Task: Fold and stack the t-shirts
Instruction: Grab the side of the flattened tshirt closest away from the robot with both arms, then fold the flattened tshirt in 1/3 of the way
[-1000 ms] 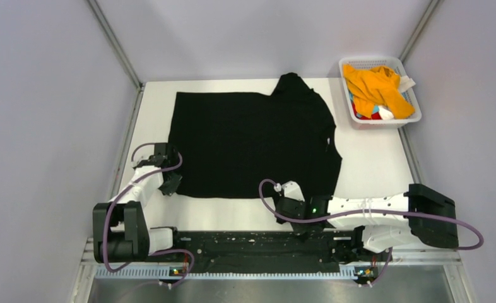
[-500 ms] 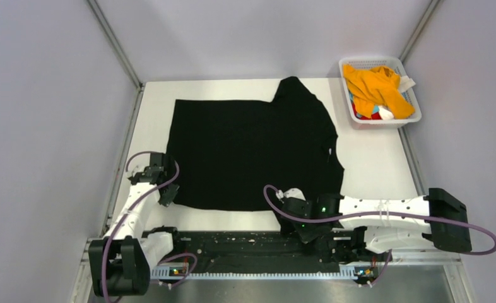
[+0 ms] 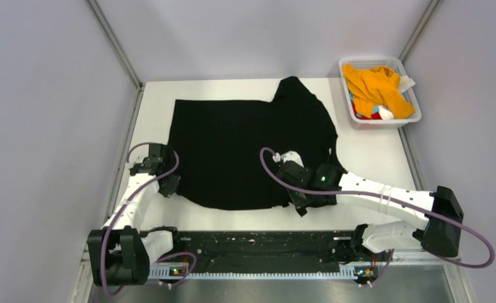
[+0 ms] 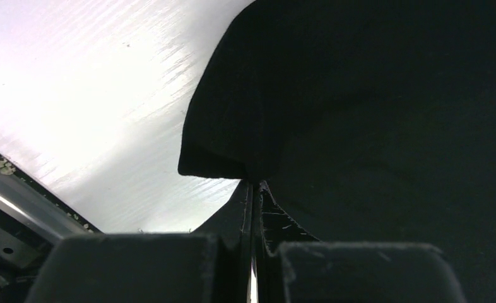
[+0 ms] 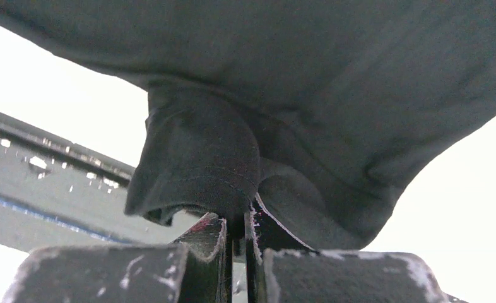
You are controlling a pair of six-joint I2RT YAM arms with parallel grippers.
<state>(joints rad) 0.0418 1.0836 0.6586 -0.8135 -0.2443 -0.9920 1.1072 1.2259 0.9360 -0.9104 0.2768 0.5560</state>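
A large plain black t-shirt point(image 3: 252, 148) lies spread mostly flat on the white table point(image 3: 372, 161), its near left hem corner and near sleeve bunched and lifted. A crumpled orange-yellow t-shirt point(image 3: 375, 88) is heaped in the far-right basket point(image 3: 387, 122), over red, blue and white scraps point(image 3: 384, 114).

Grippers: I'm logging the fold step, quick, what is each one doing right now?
Left gripper: shut on the black t-shirt, at its near left corner.
Right gripper: shut on the black t-shirt, at its near edge.

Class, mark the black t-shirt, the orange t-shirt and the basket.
black t-shirt point(image 3: 245, 145), top external view, middle of its body.
orange t-shirt point(image 3: 375, 85), top external view, bunched top fold.
basket point(image 3: 390, 122), top external view, near wall.
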